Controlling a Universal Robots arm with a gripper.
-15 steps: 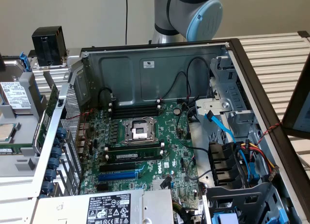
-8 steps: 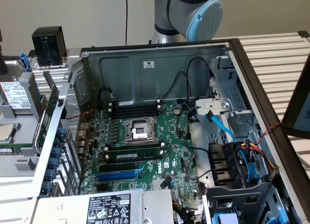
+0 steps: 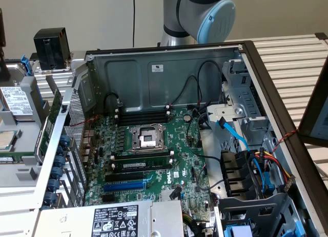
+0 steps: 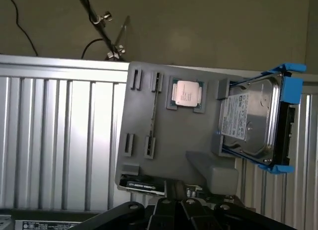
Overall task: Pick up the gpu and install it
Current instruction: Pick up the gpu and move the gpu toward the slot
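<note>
Open computer case (image 3: pixel 133 76) with the gpu (image 3: pixel 50 125) standing upright in the grey tray (image 4: pixel 191 133) just beside it. Claw (image 4: pixel 176 212) near the tray; its opening cannot be told.

wall (image 3: pixel 102 17): plain beige | table (image 3: pixel 294 58): pale ribbed slats | light: even

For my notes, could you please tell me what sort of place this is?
Probably a robot bench for computer assembly: an open PC case showing its motherboard, a robot arm, a tray holding a hard drive.
</note>
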